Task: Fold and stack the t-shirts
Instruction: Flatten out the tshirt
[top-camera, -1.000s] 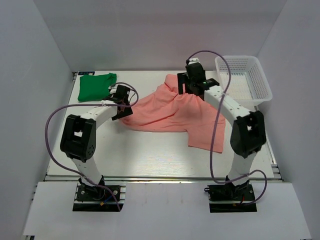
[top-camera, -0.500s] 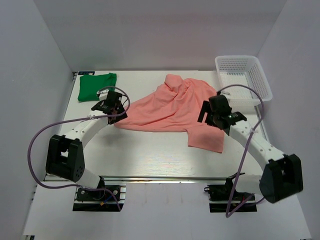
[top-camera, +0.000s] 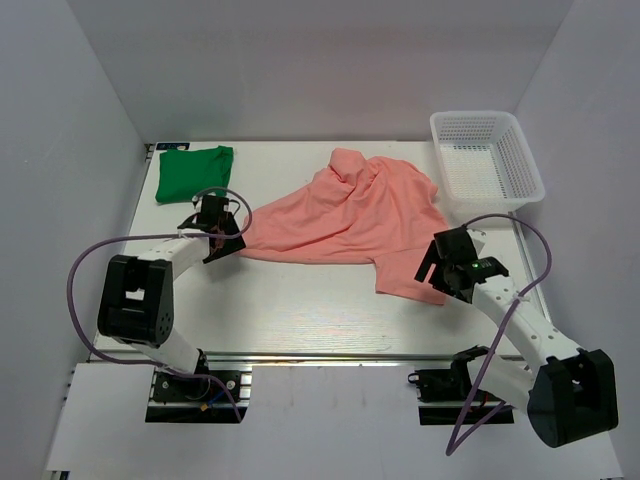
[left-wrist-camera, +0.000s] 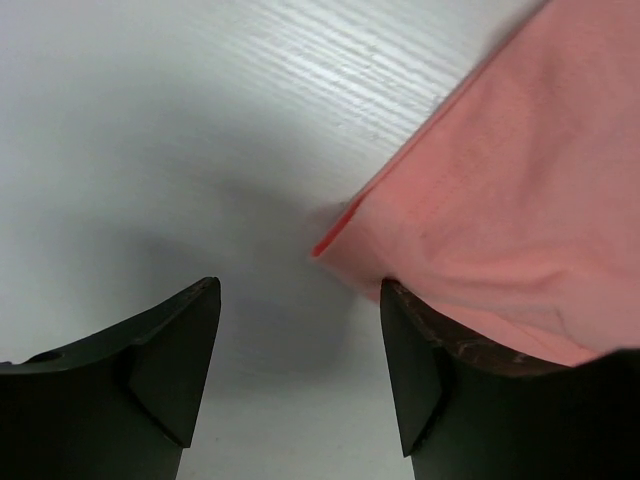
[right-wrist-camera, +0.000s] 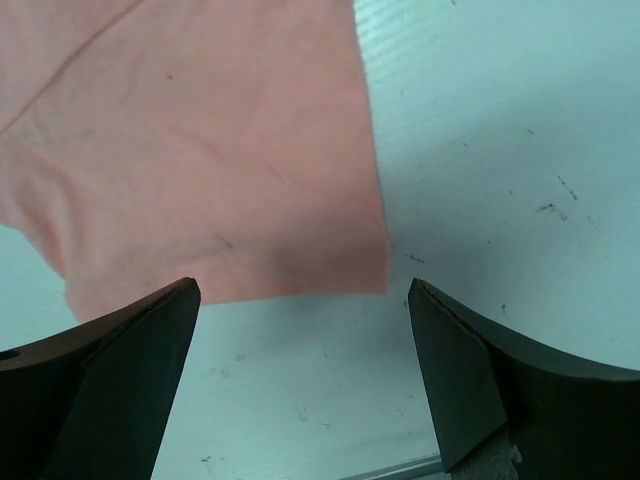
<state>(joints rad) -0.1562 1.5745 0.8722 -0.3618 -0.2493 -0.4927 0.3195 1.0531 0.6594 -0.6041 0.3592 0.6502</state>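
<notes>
The green shirt (top-camera: 193, 172) looks folded; the pink shirt (top-camera: 345, 220) sprawls unfolded; left fingers (left-wrist-camera: 165, 365) and right fingers (right-wrist-camera: 470, 380) gape empty.

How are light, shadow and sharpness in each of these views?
Top view: even, soft light, everything sharp. Left wrist view: a broad soft shadow lies on the table beside the corner of the pink shirt; the gripper fingers are dark and slightly blurred. Right wrist view: cloth and table specks are sharp, with a bluish tint.
</notes>
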